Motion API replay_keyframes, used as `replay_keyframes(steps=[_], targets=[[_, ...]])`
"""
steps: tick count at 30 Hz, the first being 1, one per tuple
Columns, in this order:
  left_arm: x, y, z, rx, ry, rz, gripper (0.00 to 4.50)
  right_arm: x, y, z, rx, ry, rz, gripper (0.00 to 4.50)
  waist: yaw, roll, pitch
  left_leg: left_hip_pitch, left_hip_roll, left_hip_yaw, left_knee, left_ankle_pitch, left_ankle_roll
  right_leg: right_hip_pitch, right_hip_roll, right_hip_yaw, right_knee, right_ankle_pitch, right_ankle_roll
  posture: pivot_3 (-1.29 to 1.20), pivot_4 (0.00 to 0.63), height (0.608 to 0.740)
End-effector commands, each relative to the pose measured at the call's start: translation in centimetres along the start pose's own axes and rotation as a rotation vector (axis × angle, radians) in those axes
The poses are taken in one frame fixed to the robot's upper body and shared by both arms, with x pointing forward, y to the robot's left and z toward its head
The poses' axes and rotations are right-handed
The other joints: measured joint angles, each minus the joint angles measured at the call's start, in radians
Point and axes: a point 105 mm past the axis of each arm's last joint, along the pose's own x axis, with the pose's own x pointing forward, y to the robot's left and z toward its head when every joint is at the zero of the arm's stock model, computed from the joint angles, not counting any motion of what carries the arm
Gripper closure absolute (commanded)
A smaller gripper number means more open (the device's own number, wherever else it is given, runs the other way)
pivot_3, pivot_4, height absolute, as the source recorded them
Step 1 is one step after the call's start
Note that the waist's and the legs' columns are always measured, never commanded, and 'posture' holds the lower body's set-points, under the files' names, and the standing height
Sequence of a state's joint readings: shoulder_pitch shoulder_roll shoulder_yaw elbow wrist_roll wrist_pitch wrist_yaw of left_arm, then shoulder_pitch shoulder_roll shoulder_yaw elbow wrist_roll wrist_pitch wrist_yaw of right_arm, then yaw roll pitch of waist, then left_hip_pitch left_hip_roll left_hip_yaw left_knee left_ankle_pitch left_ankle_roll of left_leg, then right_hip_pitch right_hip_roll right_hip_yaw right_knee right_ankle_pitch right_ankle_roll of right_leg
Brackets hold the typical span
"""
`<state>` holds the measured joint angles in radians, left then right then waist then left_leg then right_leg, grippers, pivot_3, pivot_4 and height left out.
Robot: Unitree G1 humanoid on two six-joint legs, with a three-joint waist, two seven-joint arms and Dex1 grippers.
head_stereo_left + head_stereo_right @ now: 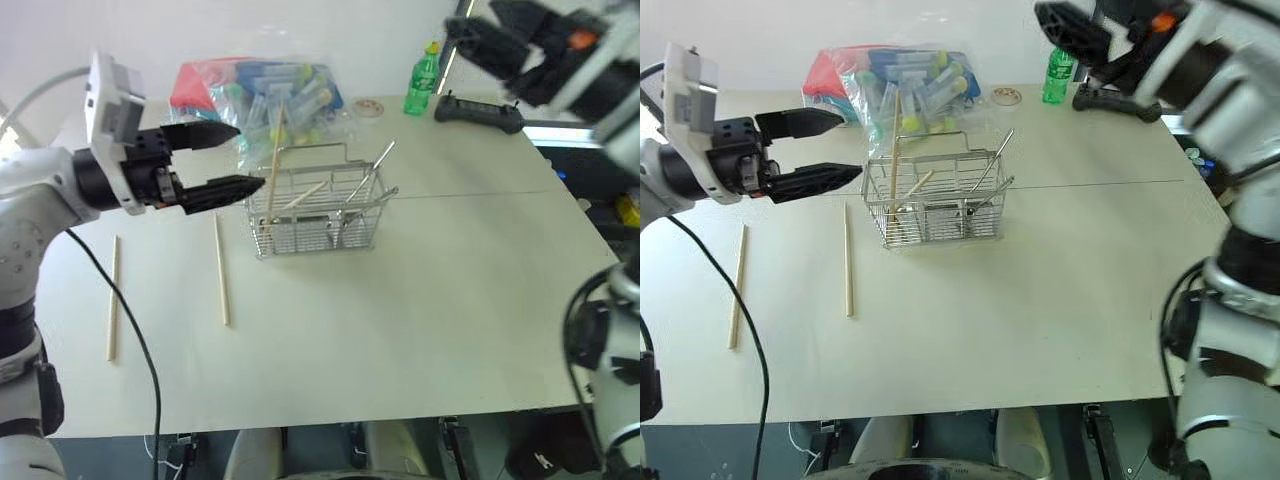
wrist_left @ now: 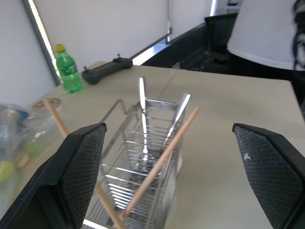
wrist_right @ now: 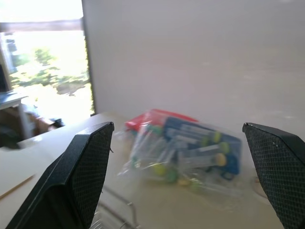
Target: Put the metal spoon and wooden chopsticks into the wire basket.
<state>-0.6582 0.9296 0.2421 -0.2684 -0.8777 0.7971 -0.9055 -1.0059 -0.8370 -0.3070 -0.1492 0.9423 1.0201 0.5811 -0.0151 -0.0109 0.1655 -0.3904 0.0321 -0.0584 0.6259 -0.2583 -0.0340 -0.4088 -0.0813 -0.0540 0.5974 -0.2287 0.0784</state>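
Note:
The wire basket (image 1: pixel 318 208) stands mid-table. In it the metal spoon (image 1: pixel 383 160) leans with its handle up, a second metal handle (image 1: pixel 372 192) beside it. Two wooden chopsticks lean in the basket as well: a tall one (image 1: pixel 275 150) and a lower one (image 1: pixel 302 197). Two more chopsticks lie flat on the table to its left, one near (image 1: pixel 221 270) and one farther out (image 1: pixel 112 298). My left gripper (image 1: pixel 238 160) hovers open just left of the basket, level, nothing between its fingers. High at the back right, my right gripper (image 1: pixel 475 35) is open and empty.
A clear bag of coloured tubes (image 1: pixel 265 95) lies behind the basket. A green bottle (image 1: pixel 422 80), a roll of tape (image 1: pixel 369 106) and a black controller (image 1: pixel 480 112) sit at the back right. A person in white (image 2: pixel 267 33) stands beyond the table.

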Motion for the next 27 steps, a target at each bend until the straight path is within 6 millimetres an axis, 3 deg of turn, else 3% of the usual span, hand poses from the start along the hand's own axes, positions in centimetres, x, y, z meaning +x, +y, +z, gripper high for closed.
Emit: replay_keyframes(steps=[1,6,8,10,14,20,27], targets=[[-2.2,2.1,1.2,0.043,-0.011,0.163,0.00,-1.8,3.5,0.2,-0.014,0.096,0.264,0.06,-0.003,0.001,0.001,0.000,0.000,0.000,0.000,0.000,0.000,0.000,0.000,0.000,0.000,0.000,0.000,0.00,0.150,0.701],[-5.1,5.4,-0.4,-0.001,0.126,0.378,0.00,-3.6,5.9,-3.2,-0.093,0.318,0.414,0.06,0.001,0.000,0.001,0.000,0.000,0.001,0.001,0.000,0.000,0.000,0.000,0.000,0.000,0.000,0.000,0.00,0.150,0.701],[-7.4,7.6,-1.6,-0.033,0.224,0.527,0.00,-4.0,6.6,-3.8,-0.082,0.336,0.452,0.06,0.001,0.001,0.001,0.000,0.000,0.001,0.002,0.000,0.000,0.000,-0.001,0.000,0.000,0.000,0.000,0.00,0.150,0.701],[-10.3,9.6,-4.1,-0.126,0.363,0.702,0.00,-3.9,6.4,-4.3,-0.077,0.332,0.428,0.06,0.001,0.001,0.001,0.000,0.000,0.002,0.003,0.000,-0.001,0.000,-0.001,0.001,0.000,-0.001,0.001,0.00,0.150,0.701],[-14.0,11.5,-9.1,-0.269,0.571,0.947,0.00,-3.5,5.9,-4.8,-0.065,0.320,0.379,0.06,0.005,0.000,0.001,0.001,0.000,0.002,0.003,0.000,-0.002,0.000,-0.002,0.001,0.000,-0.001,0.002,0.00,0.150,0.701],[-14.4,12.6,-14.1,-0.464,0.652,1.053,0.00,-3.1,5.9,-4.7,-0.047,0.294,0.348,0.06,0.020,-0.007,0.001,-0.001,0.000,0.002,0.002,0.001,-0.004,-0.001,-0.002,0.000,0.000,0.002,0.001,0.00,0.150,0.701],[-14.0,14.0,-17.5,-0.570,0.757,1.143,0.00,-2.7,5.5,-5.0,-0.033,0.276,0.268,0.06,0.027,-0.009,0.001,-0.001,0.000,0.002,0.002,0.001,-0.004,-0.001,-0.002,0.000,0.001,0.003,0.003,0.00,0.150,0.701]])
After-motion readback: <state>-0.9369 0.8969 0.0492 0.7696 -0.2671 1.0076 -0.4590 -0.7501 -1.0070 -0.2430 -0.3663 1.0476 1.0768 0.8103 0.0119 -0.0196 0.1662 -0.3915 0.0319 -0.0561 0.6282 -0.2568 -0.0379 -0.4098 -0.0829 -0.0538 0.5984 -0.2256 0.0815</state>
